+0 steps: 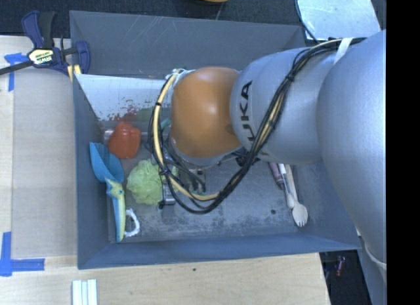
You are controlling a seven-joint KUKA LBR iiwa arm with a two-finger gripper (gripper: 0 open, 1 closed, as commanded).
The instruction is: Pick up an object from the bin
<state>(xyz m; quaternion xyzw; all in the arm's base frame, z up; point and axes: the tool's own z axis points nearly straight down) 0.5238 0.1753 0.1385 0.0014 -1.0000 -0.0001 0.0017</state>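
Note:
My gripper (184,175) is down in the left middle of the bin, mostly hidden under the arm's orange cover. Its dark body stands right beside a pale green lumpy soft thing (144,182), at that thing's right edge. A round orange-red thing (123,140) lies just behind the green one, near the bin's left wall. A light blue scoop with a yellow and blue handle (109,171) lies along the left wall, and a small white ring (132,222) rests at its near end.
A white and pink spoon (293,195) lies on the bin floor at the right, partly under the arm. The arm with its yellow and black cables covers the bin's middle and right. Bare floor shows along the front wall.

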